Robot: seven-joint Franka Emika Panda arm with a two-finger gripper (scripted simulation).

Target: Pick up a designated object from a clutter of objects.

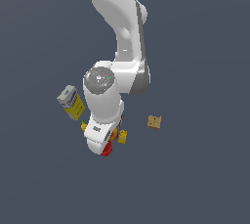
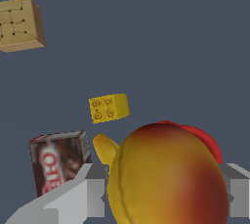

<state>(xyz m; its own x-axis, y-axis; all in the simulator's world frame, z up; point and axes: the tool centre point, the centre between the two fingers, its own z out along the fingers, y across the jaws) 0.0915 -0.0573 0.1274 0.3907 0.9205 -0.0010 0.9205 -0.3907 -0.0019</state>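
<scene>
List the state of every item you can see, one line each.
peach: between the end effector fingers, apparently gripped.
red bowl: mostly hidden behind the peach.
banana: only its tip shows.
small yellow block: lying loose, studs showing.
dark packet: lying flat.
tan block: lying flat, apart from the rest.
yellow-white box: tilted.

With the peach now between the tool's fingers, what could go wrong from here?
The peach is round, so it may slip from the fingers during lifting. The banana and red bowl lie right behind it and could get knocked. The dark packet lies beside one finger and might get pushed.
</scene>
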